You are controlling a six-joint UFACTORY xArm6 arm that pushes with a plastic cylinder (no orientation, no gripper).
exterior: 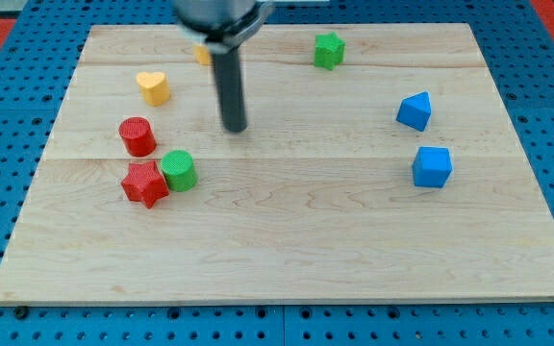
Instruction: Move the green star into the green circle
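Note:
The green star (329,50) lies near the view's top, right of centre, on the wooden board (287,240). The green circle (178,170), a short cylinder, stands at the left, touching a red star (144,184) on its left. My tip (235,127) is the lower end of the dark rod, in the upper middle of the board. It is right of and above the green circle, and left of and below the green star, touching neither.
A red cylinder (138,135) stands above the red star. A yellow heart (153,86) lies at the upper left. A yellow block (203,54) is partly hidden behind the rod. Two blue blocks (415,111) (432,166) lie at the right.

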